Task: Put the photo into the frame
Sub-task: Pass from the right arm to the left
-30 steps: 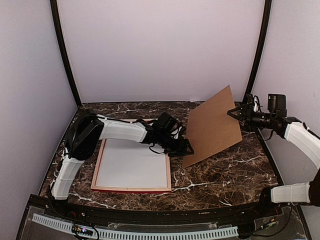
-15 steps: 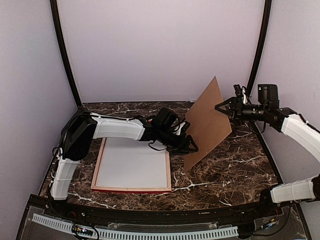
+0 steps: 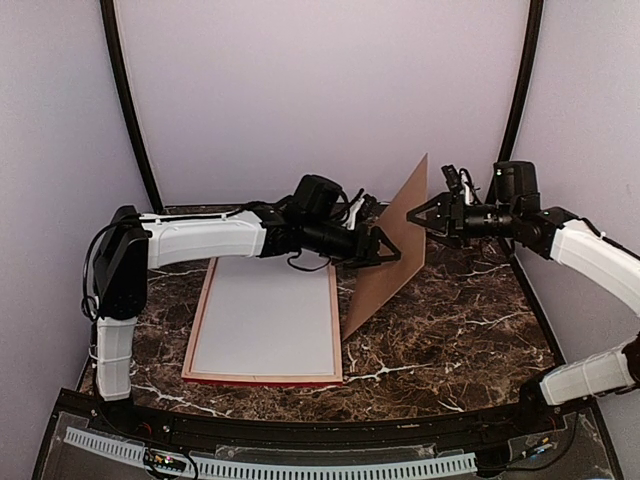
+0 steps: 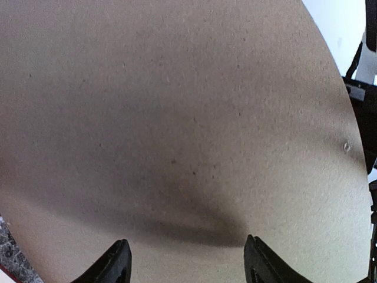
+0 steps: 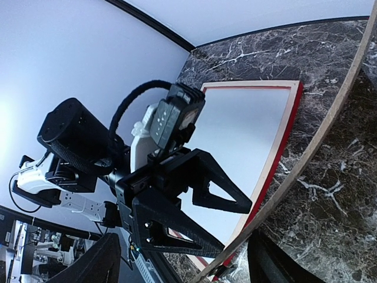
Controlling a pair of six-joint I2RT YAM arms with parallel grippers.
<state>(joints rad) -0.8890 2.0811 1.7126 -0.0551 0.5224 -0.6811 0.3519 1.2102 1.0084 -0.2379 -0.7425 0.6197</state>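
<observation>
Standing brown board [image 3: 385, 290], left claw [image 3: 391, 251], right claw [image 3: 417, 219] spread; frame [image 3: 260, 379] flat

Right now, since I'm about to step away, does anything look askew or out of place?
Yes. The brown board stands tilted on its lower edge beside the frame, not lying flat. Both hands are open, left hand at its face, right hand at its upper edge, so nothing clamps it.

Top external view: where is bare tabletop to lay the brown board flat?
Bare marble lies between the board and the table's right edge, plus a strip before the frame. Crowded at back centre, where the left gripper and right gripper flank the board.
</observation>
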